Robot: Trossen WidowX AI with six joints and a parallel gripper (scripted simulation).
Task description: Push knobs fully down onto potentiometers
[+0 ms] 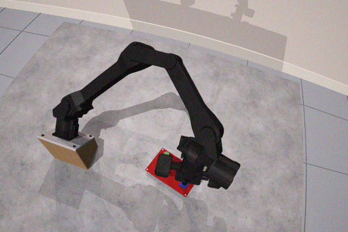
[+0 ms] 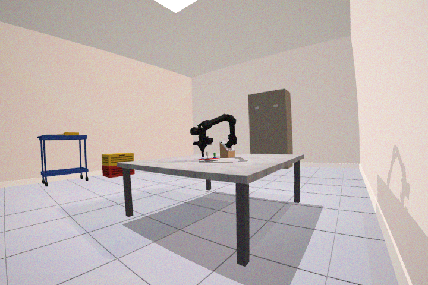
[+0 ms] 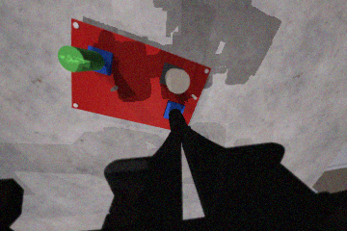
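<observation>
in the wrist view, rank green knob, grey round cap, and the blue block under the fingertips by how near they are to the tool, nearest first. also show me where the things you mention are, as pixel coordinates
1. blue block (image 3: 168, 111): right at the tool (image 1: 185, 181) (image 3: 178, 128), partly hidden by its tips
2. grey round cap (image 3: 177, 81): just beyond, near the board's right end
3. green knob (image 3: 70, 59): farthest, at the board's left end
</observation>
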